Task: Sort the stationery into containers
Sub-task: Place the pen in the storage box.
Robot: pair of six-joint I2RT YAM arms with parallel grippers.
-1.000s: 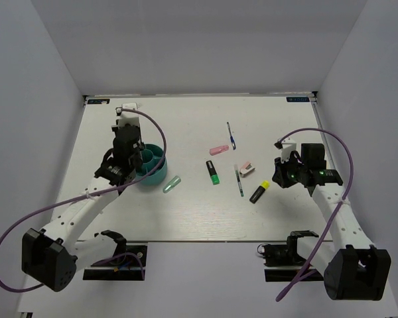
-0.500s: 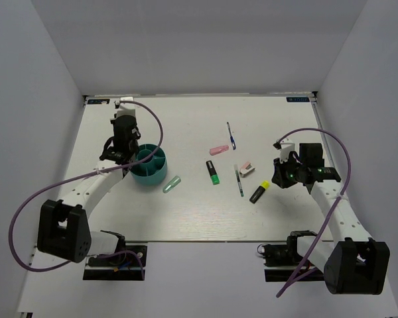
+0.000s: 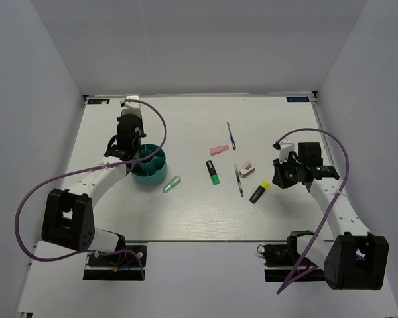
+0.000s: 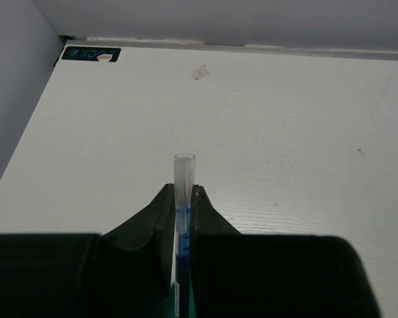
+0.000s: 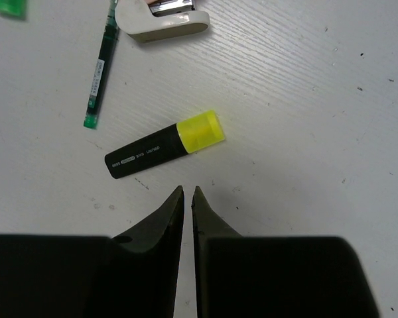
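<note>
While the blue pen point(image 4: 184, 173) is being clenched lengthwise in the jaws of the left gripper point(image 4: 184, 202), it is being held at the ten o'clock rim of the teal organiser point(image 3: 150, 173), seemingly to be lowered into a compartment. The right gripper point(image 5: 188, 193), jaws drawn almost together on nothing, is being poised with the black-yellow highlighter point(image 5: 164, 144) at its eight o'clock, probably the next pickup.

Pretty clearly a robotics lab test cell, not anyone's office. Bare white counter point(image 3: 186, 218) boxed in by blank pale walls point(image 3: 199, 46) at 9, 12 and 3 o'clock. Left arm point(image 3: 96, 177) bolted on at 7, right arm point(image 3: 335, 205) at 5. Loose purple cables point(image 3: 17, 218), a label sticker point(image 3: 297, 99) at 1 o'clock.
</note>
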